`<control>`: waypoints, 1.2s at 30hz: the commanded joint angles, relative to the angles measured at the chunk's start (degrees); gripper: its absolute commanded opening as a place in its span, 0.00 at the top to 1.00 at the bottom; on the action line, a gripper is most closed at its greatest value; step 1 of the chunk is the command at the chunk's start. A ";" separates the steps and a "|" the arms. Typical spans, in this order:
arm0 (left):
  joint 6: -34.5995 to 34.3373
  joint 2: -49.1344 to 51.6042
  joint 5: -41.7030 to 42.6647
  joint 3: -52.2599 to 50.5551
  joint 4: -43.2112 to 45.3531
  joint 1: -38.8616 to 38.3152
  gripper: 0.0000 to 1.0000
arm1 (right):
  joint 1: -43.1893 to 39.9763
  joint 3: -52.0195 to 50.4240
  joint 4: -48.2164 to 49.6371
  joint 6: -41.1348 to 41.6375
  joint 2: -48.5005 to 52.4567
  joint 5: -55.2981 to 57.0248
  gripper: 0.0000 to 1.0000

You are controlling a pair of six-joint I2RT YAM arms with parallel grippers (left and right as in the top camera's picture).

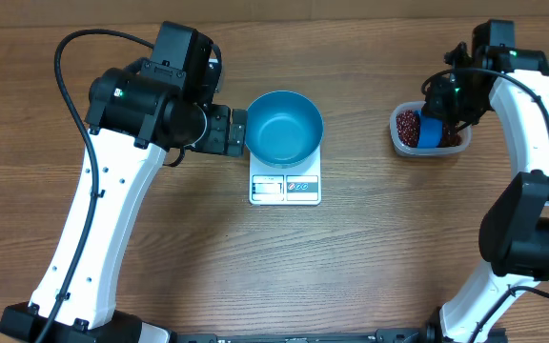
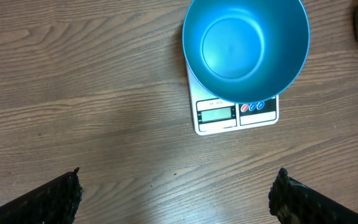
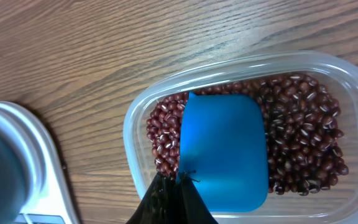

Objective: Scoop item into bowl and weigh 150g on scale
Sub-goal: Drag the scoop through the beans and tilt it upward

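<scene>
The beans (image 3: 303, 137) are lying loose in the tub (image 3: 353, 68): hard, light, likely rolling freely, so scooping suits. The right end effector (image 3: 173, 199) is gripping the scoop (image 3: 225, 149) by its near end; the left end effector (image 2: 176, 190) is standing wide open near the bowl (image 1: 284, 129).

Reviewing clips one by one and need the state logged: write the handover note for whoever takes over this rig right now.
Left gripper: open, holding nothing, just beside the bowl's left side.
Right gripper: shut on the scoop, which is down over the beans in the tub.
Bowl: sits on the scale, empty. The display is too small to read.
Done: bowl on scale, scoop in hand at the tub.
Left: no beans moved yet. Scoop them into the bowl until the scale shows the target weight.
</scene>
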 commanded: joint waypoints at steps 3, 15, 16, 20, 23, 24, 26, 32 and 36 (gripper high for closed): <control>1.31 -0.85 -0.50 0.61 0.17 0.22 0.00 | -2.99 -0.72 -0.68 0.26 0.90 -11.82 0.96; 1.31 -0.85 -0.48 0.61 0.17 0.22 0.00 | -9.40 -0.72 -4.92 0.44 0.92 -16.39 0.96; 1.31 -0.85 -0.50 0.61 0.20 0.22 0.00 | -9.51 -0.72 -4.92 0.44 0.92 -17.05 0.96; 1.31 -0.85 -0.50 0.61 0.17 0.22 0.00 | -11.06 -0.72 -4.85 0.48 0.92 -21.42 0.96; 1.31 -0.85 -0.50 0.61 0.17 0.22 0.00 | -11.43 -0.72 -4.79 1.38 0.92 -21.79 0.96; 1.31 -0.85 -0.50 0.61 0.20 0.22 0.00 | -11.43 -0.72 -4.52 1.75 0.92 -21.81 0.96; 1.31 -0.85 -0.48 0.61 0.17 0.22 0.01 | -11.43 -0.72 -4.33 1.77 0.92 -21.81 0.96; 1.31 -0.85 -0.50 0.61 0.17 0.22 0.01 | -11.52 -0.72 -4.02 1.95 0.92 -21.81 0.96; 1.31 -0.85 -0.50 0.61 0.17 0.22 0.01 | -12.09 -0.72 -3.74 1.99 0.92 -21.99 0.96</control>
